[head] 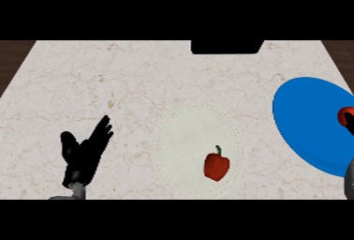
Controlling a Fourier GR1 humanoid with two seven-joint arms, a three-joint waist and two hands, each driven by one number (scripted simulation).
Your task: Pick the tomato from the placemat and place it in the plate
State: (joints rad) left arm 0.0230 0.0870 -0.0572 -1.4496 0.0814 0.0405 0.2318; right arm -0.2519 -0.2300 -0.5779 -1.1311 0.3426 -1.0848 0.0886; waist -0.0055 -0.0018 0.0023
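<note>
Tomato (pixel 348 112) at right edge, over plate (pixel 304 117), well apart from placemat (pixel 187 140). Right hand (pixel 342 119) at it, mostly cut off; grip cannot tell. Left hand (pixel 83 150) far off, lower left, fingers spread, resting.

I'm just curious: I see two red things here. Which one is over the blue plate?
The small red object at the view's right edge, over the blue plate. The other, a red pepper with a green stem, lies on the pale placemat.
</note>
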